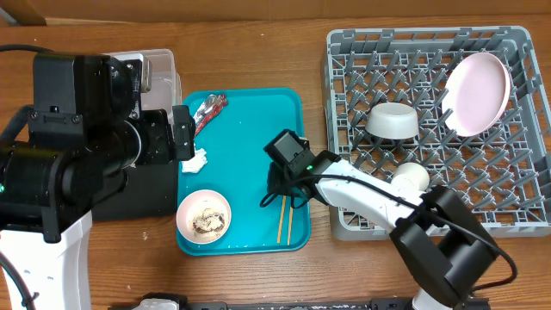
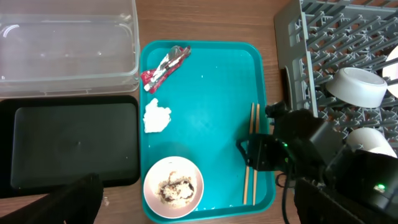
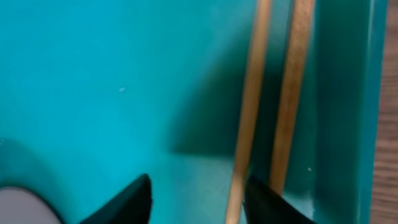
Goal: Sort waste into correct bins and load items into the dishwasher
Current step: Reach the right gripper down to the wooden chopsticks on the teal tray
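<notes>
The red-and-silver wrapper (image 1: 209,110) (image 2: 165,66), the white napkin (image 1: 196,160) (image 2: 156,116) and a small pinkish-white bowl (image 1: 204,215) (image 2: 173,186) of rice and brown scraps lie on the teal tray (image 1: 250,129). The wooden chopsticks (image 1: 285,222) (image 2: 251,149) (image 3: 255,93) lie along the tray's right edge. My right gripper (image 1: 280,185) (image 3: 196,199) is open, low over them, one stick just inside its right finger. My left gripper (image 1: 182,133) (image 2: 199,211) is open and empty, high above the tray's left side. The clear tub (image 2: 68,43) and black tray (image 2: 68,146) sit at left.
The grey dish rack (image 1: 516,215) at right holds the pink plate (image 1: 476,93) leaning upright, the white bowl (image 1: 393,120) upside down and the white cup (image 1: 411,177). My left arm covers most of the bins in the overhead view.
</notes>
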### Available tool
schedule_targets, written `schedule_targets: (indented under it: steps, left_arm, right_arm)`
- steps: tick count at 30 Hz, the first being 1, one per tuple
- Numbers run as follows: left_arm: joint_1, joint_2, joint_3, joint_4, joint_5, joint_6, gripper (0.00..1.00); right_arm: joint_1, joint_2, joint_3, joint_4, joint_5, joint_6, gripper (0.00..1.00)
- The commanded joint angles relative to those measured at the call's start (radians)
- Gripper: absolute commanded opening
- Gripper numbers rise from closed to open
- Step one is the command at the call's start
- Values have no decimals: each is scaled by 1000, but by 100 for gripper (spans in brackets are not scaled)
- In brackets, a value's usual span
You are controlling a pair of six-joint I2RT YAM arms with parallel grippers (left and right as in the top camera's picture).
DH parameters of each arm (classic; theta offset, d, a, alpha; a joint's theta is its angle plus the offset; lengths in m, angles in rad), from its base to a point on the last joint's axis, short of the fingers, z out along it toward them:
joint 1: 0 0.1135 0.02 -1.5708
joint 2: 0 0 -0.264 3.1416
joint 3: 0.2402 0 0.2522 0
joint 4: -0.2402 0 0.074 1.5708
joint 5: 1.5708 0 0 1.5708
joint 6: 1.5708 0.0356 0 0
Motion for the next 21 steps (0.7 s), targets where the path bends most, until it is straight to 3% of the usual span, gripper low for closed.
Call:
schedule_targets:
  steps: [1,5,11,21]
  left_arm:
    - [-2,3,8,2,-7,-17,100]
    - [-2,3,8,2,-7,-18,100]
    - [-2,3,8,2,-7,-17,100]
    - [-2,3,8,2,-7,-17,100]
  right_arm:
    - [-2,27,21,5,-7,31,51]
    - [-5,29,21,4,-22,30,36]
    - [-5,31,21,0,-47,31,4]
    - [4,19,179,-188,37,-56,4]
